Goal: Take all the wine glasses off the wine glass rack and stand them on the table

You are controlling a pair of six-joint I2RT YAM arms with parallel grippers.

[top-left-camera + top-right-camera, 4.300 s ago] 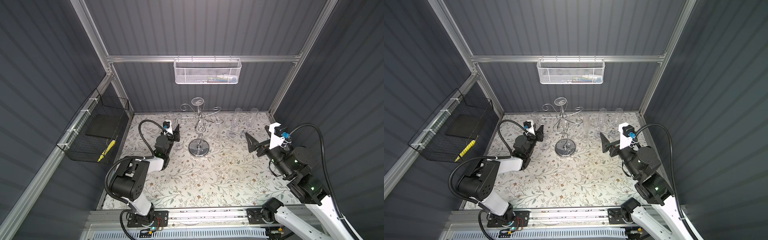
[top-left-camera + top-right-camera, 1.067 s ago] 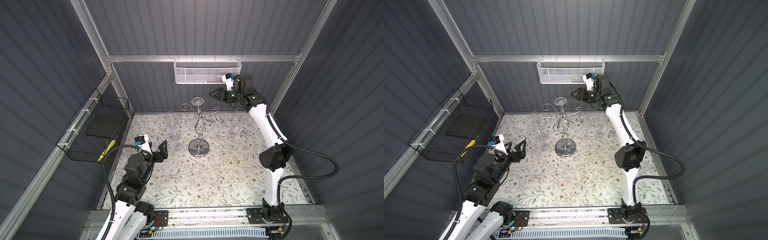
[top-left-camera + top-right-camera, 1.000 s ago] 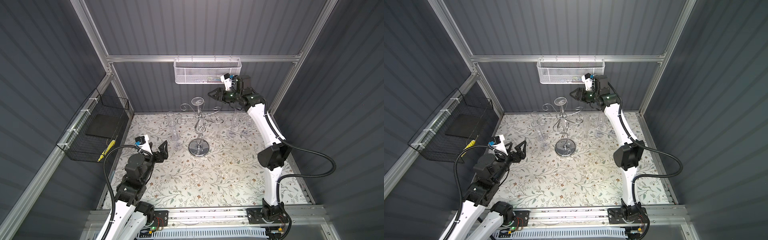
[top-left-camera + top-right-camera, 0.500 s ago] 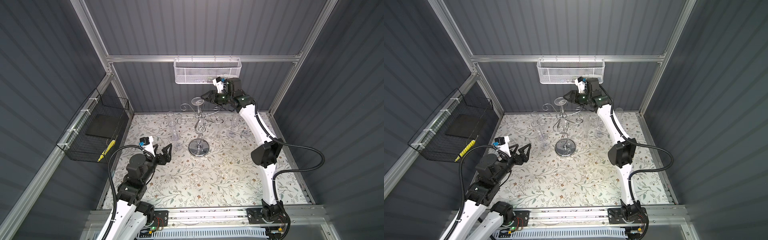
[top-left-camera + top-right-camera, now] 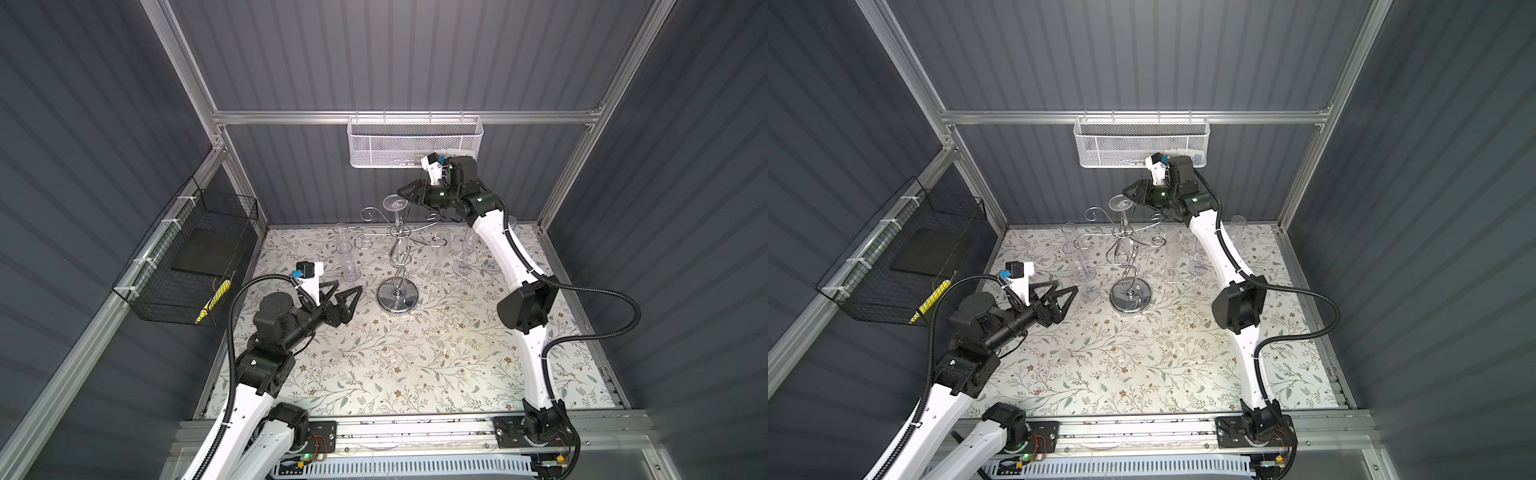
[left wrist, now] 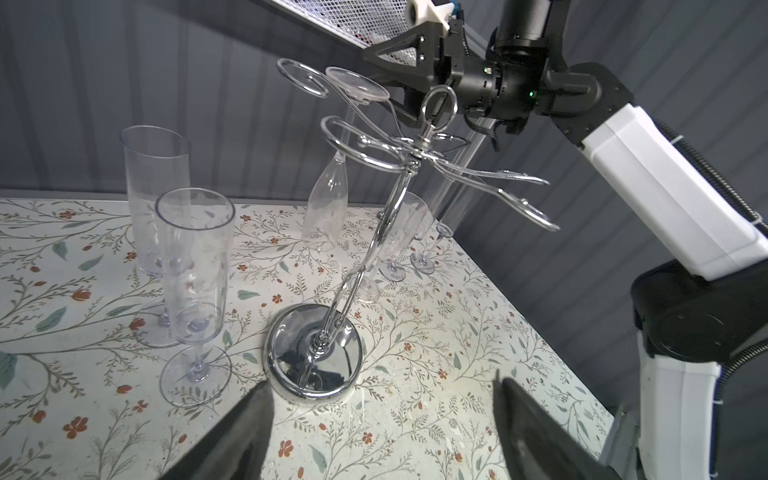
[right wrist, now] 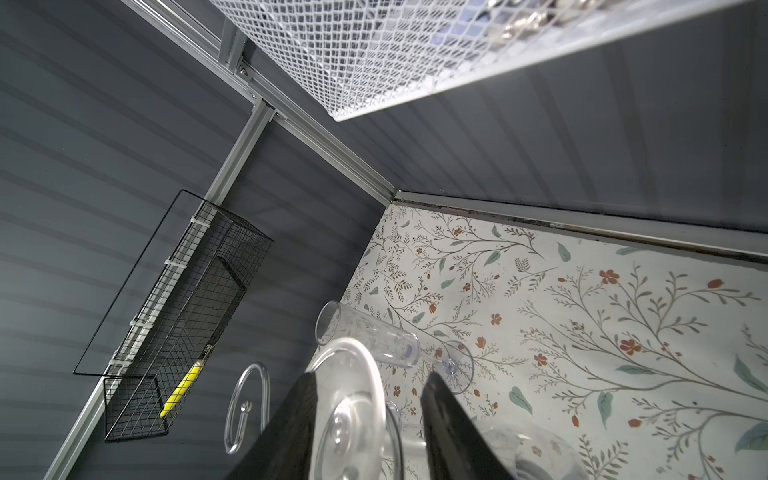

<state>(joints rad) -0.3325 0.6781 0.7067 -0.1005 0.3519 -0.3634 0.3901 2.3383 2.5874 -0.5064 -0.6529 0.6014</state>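
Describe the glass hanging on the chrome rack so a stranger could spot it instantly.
Near the back of the floral table stands the chrome wine glass rack. One wine glass hangs upside down from one arm, foot on top; every other glass stands upright on the table.

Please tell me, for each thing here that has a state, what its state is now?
wine glass rack: upright on the table.
wine glass: hanging upside down on the rack, foot between the right jaws.
right gripper: jaws open around the glass foot, not yet clamped.
left gripper: open, empty, facing the rack base.
flutes: standing upright on the table.
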